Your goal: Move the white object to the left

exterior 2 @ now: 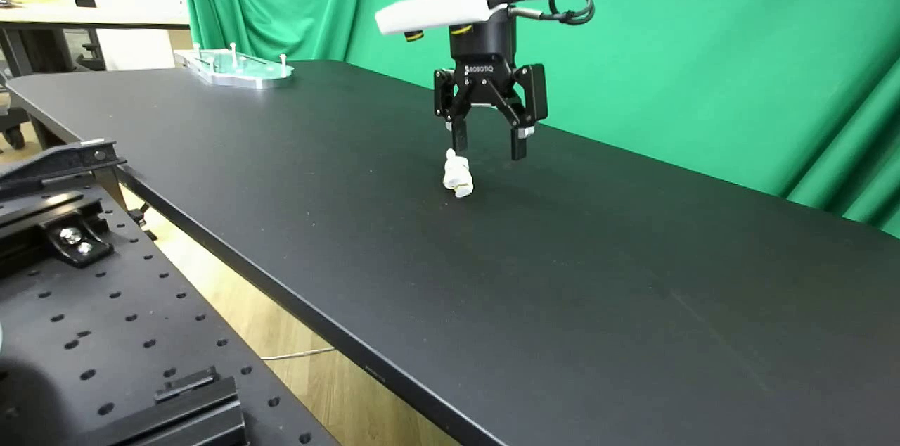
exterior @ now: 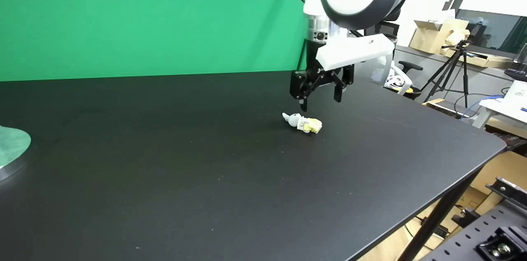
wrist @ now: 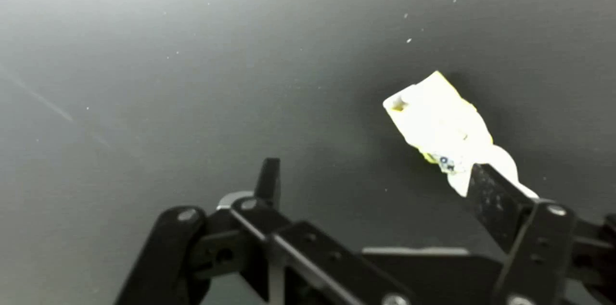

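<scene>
The white object (exterior: 304, 122) is a small lumpy figure with a pointed end and pale yellow patches. It lies on its side on the black table, and it also shows in an exterior view (exterior 2: 458, 175). My gripper (exterior: 320, 102) is open and empty, pointing down above the table close to it; in an exterior view (exterior 2: 489, 148) the fingers hang just behind it. In the wrist view the white object (wrist: 435, 120) lies ahead of the right finger, which hides part of its narrow end. The space between the fingertips (wrist: 377, 170) holds nothing.
The black table (exterior: 185, 170) has a green backdrop (exterior: 144, 18) behind it. A pale green round disc (exterior: 12, 145) is at the table's left in an exterior view. A clear plate with posts (exterior 2: 235, 69) stands at the far end. A perforated metal plate (exterior 2: 140, 277) adjoins the front edge.
</scene>
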{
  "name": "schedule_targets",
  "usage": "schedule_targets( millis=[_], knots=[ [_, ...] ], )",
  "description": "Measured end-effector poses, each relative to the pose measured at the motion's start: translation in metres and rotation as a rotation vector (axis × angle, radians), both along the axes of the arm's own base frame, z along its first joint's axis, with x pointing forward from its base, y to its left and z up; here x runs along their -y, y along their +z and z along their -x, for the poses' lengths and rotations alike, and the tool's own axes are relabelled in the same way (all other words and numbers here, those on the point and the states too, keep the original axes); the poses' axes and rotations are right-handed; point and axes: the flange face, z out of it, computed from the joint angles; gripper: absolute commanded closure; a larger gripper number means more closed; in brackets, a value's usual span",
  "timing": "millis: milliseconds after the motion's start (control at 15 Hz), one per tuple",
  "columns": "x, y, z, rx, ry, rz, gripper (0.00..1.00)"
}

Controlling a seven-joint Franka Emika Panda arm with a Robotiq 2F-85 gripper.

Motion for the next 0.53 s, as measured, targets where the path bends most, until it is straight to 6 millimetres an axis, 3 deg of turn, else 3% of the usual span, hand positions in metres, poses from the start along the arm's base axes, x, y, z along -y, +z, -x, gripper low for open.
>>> schedule_targets(
  millis=[267,533],
  knots=[
    [-0.015,0.023,-0.001,0.059,0.030,0.020,0.00],
    [-0.026,0.036,0.012,0.069,0.042,-0.035,0.00]
  ],
)
